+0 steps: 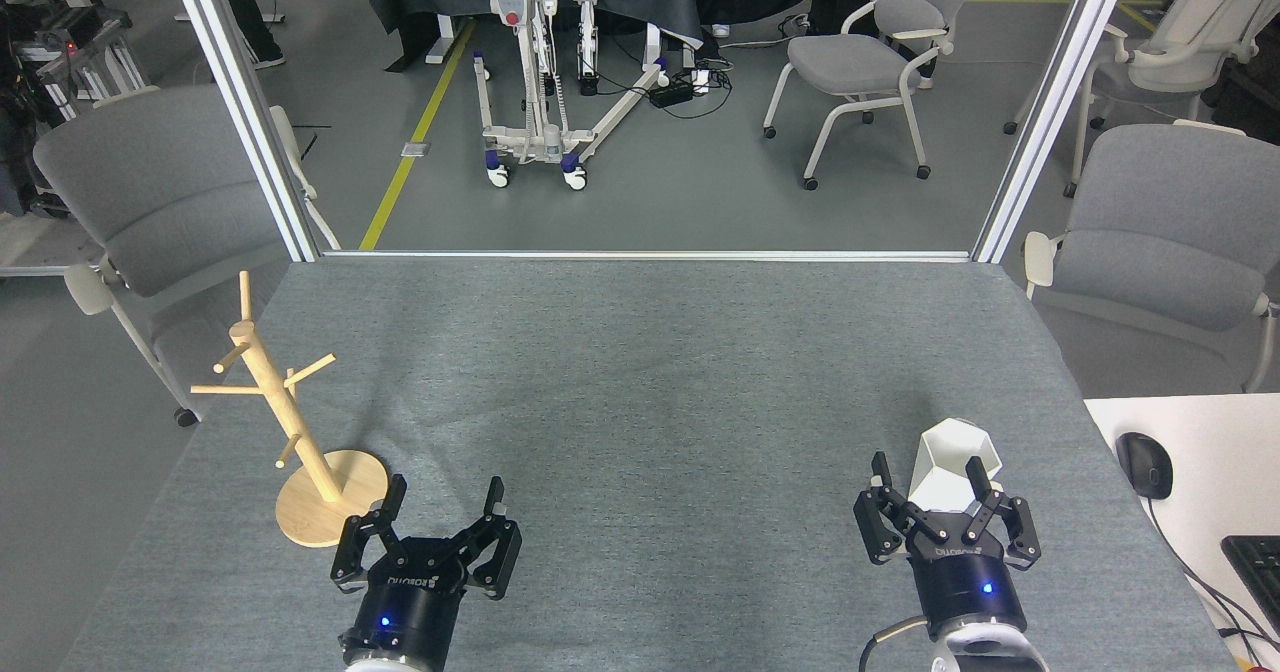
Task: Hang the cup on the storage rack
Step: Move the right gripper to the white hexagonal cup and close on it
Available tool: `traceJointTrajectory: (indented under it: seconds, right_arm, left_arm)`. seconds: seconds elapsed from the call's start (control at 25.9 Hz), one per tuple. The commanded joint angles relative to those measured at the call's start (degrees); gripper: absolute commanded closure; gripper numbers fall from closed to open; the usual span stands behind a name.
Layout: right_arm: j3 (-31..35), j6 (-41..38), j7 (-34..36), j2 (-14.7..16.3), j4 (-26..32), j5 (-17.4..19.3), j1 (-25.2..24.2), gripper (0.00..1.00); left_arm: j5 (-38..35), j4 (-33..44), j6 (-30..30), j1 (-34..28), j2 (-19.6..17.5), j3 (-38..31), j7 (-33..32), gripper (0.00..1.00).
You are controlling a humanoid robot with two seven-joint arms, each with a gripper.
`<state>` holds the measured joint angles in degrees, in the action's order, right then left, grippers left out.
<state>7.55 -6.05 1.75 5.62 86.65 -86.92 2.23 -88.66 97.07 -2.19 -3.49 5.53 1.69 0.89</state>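
Grasp step: right gripper (934,492) spread wide short of the cup (953,464) on the bench (640,372), not clamped yet. Left gripper (445,517) released, empty, beside the storage rack (300,432). Next likely needs a firm clamp, then carry across to 1 peg.

Even, bright overhead light fills the frame, leaving only soft, faint shadows on the grey worktop (640,372), darkest in the centre and lower right. The picture is sharp throughout, with no glare. Straight frame posts lean outward toward the upper corners, hinting at wide-angle distortion.
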Motion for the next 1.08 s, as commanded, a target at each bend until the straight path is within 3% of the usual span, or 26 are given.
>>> traceJointTrajectory:
  seconds: [0.0,0.39,0.54,0.73,0.89,1.04]
  right_arm:
    - [0.01,-0.01,0.0,0.0,-0.07,0.0,-0.03,0.0]
    - [0.62,0.07,0.0,0.53,-0.43,0.08,-0.12,0.0]
    - [2.65,-0.1,0.0,2.55,-1.13,0.35,-0.2,0.0]
    - [4.32,-0.45,0.27,3.43,-6.23,0.17,0.23,0.0]
    - [4.32,0.16,0.18,5.28,-10.8,0.7,3.31,0.0]
    - [4.58,0.07,0.18,5.89,-11.59,0.44,3.57,0.0]
  left_arm:
    - [0.07,0.22,0.0,-0.03,0.0,-0.11,0.07,0.0]
    - [0.16,0.14,-0.09,-0.11,0.18,-0.02,0.51,0.0]
    - [0.16,0.14,-0.09,-0.11,0.0,0.07,0.42,0.0]
    - [0.16,0.14,-0.09,-0.11,0.27,0.07,0.42,0.0]
    - [0.16,-0.13,0.0,-0.03,0.27,0.07,0.34,0.0]
    - [0.16,-0.3,0.0,0.06,0.36,0.07,0.34,0.0]
